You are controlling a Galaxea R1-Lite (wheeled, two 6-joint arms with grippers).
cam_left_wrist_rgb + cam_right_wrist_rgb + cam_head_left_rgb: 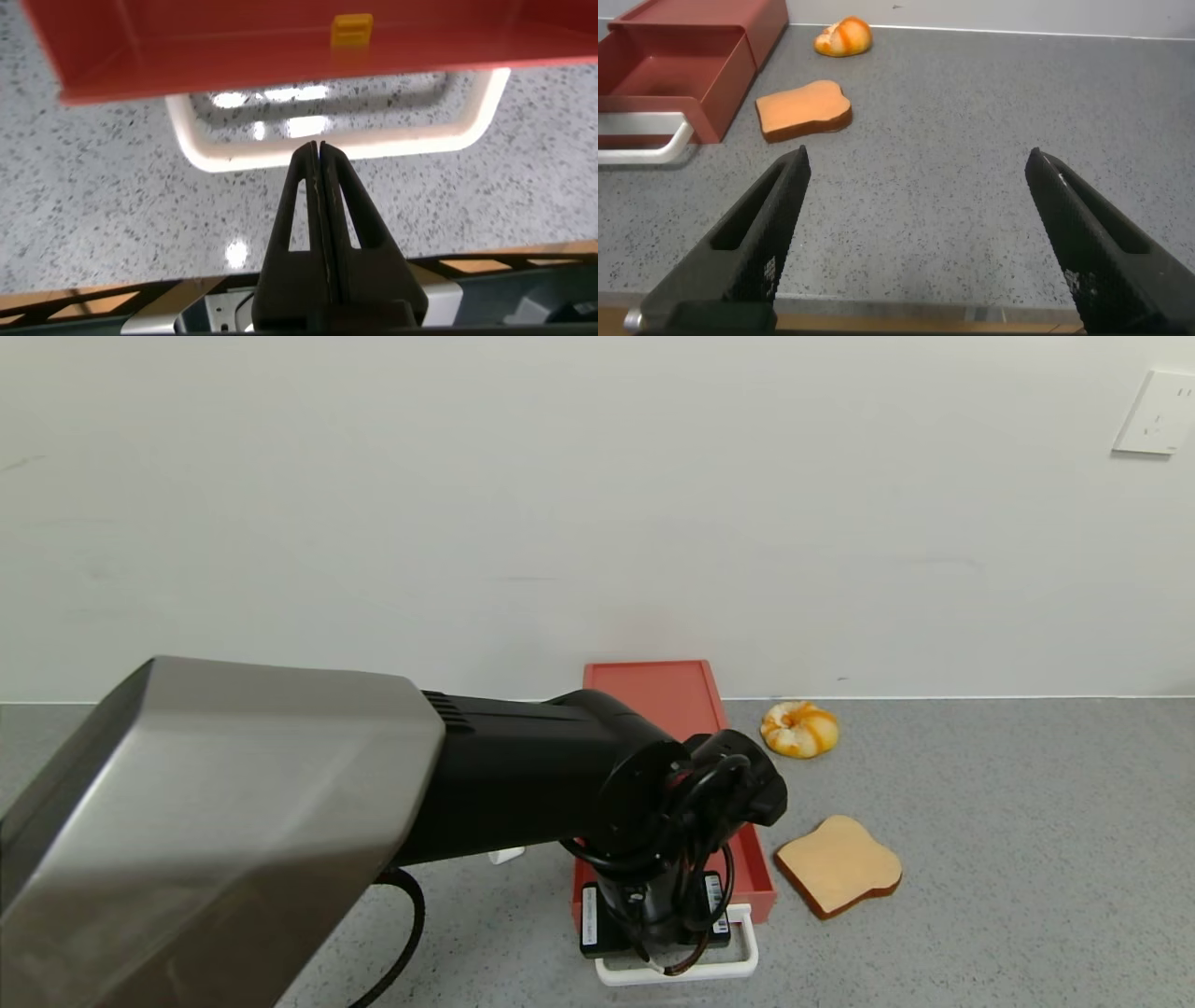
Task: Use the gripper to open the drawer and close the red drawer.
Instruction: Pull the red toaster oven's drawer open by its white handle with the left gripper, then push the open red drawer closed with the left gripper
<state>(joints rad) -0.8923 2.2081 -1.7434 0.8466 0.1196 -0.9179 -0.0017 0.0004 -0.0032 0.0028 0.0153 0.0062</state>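
Left gripper (320, 149) is sitting low-centre in the head view, fingers pressed together, tips at the white handle (341, 149) of the red drawer (667, 709), tray pulled out. Risk: tips riding over the loop when pushing, skewing the tray. Right gripper (915, 233) is idling, spread

No legible text; barcode labels (715, 897) on arm unreadable.

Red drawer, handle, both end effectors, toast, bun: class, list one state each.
red drawer: tray pulled out, open
white handle: free, ungripped
left end effector: shut, tips at the handle
right end effector: open, empty
toast slice: lying flat
bun: resting on counter
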